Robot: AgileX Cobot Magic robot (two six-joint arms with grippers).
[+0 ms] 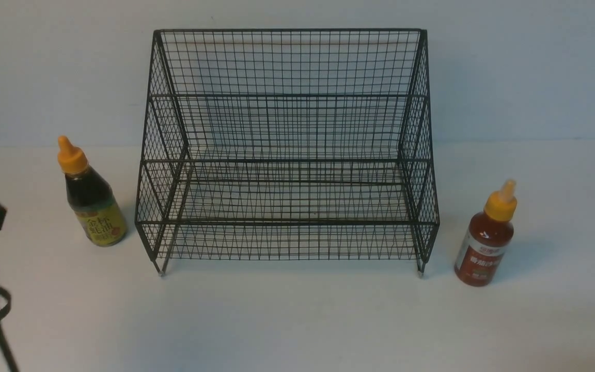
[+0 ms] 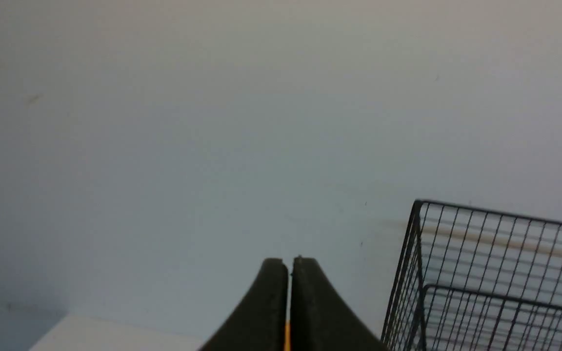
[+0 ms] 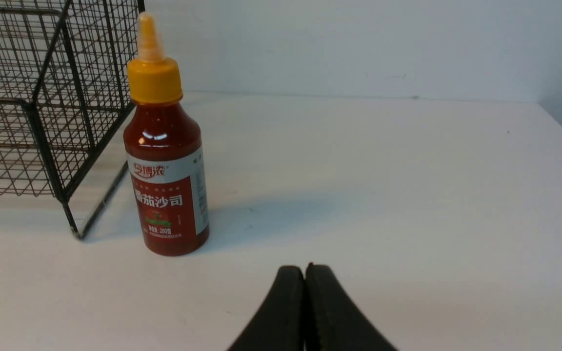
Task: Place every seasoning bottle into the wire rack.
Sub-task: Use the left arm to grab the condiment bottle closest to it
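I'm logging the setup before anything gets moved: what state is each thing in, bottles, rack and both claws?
Dark sauce bottle: upright on the table, capped, outside the rack.
Red sauce bottle: upright on the table, capped, outside the rack.
Wire rack: standing on its feet between the bottles, no bottle in it.
Left claw: shut, holding nothing.
Right claw: shut, holding nothing.

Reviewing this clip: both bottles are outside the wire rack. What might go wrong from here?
The dark sauce bottle stands close beside the black wire rack, so an approaching left pincer might bump the rack's side. The red tomato sauce bottle has a narrow nozzle on top; gripping there rather than on the body could let it slip. The rack's front edge is raised mesh, so a bottle lifted too low may catch on it.
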